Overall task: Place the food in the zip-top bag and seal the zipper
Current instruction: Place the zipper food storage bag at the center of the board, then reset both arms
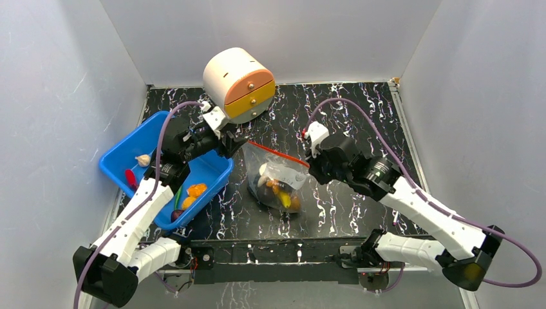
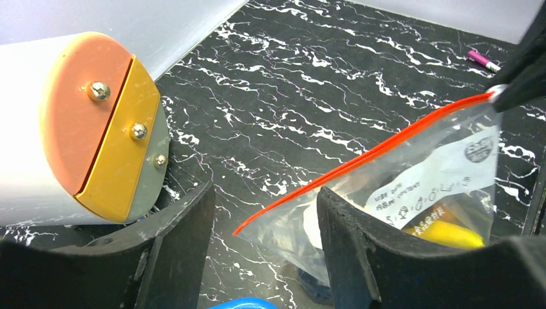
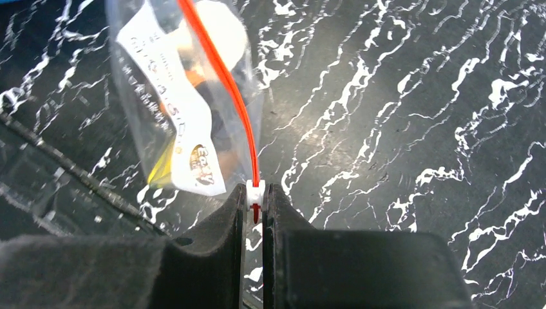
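Left jaws stood partly open, gripping nothing, the free end of the thin red-orange zipper [image 2: 360,161] visible between them. Right jaws were pinched on its opposite end. The left arm [image 1: 132,225] and right arm [image 1: 418,203] reached forward and inward. The clear crinkly zip-top bag [image 1: 278,177], holding toy food [image 1: 283,195], lay just right of the blue plastic bin [image 1: 122,158].

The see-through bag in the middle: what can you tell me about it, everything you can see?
The zip-top bag is clear, crinkly plastic with a red-orange zipper along its top and a printed white label. Inside lie toy food pieces, yellow, orange and white among them. It stands upright on the black marbled table, its top edge running straight. The right end effector is shut on one end of the zipper; the open left end effector sits at the other corner without gripping it.
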Tool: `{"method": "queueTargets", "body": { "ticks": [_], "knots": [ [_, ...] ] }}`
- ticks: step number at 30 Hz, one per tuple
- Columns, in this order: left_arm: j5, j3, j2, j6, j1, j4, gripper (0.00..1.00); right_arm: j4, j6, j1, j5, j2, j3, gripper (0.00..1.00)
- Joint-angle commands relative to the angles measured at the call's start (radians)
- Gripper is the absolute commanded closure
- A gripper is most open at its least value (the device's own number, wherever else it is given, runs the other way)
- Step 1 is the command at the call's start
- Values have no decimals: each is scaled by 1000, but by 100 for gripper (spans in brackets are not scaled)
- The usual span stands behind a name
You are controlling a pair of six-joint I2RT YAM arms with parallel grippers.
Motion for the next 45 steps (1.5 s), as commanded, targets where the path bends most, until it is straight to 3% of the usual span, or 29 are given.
{"method": "queueTargets", "body": {
  "ticks": [1, 6, 8, 9, 12, 17, 24, 34, 45],
  "knots": [
    [-41, 49, -48, -54, 4, -18, 41, 121, -2, -106, 52, 29, 7, 100],
    [-99, 67, -52, -166, 4, -74, 29, 190, -19, -304, -32, 45, -14, 100],
    [-112, 60, -57, -199, 5, -88, 3, 214, -21, -358, -56, 55, -22, 99],
    [-119, 55, -64, -215, 5, -93, 2, 221, -15, -376, -56, 63, -24, 95],
    [-152, 41, -84, -277, 4, -98, 2, 226, 29, -397, 7, 96, -15, 81],
    [-192, 74, -84, -374, 5, -190, 2, 227, 63, -398, 52, 84, -1, 37],
    [-356, 117, -65, -502, 5, -313, 2, 247, 157, -398, 41, -24, 31, 2],
    [-293, 92, -182, -578, 5, -294, 2, 193, 443, -397, 83, -154, 9, 2],
    [-299, 75, -218, -607, 4, -341, 2, 193, 522, -397, 58, -242, 4, 2]
  ]
}}
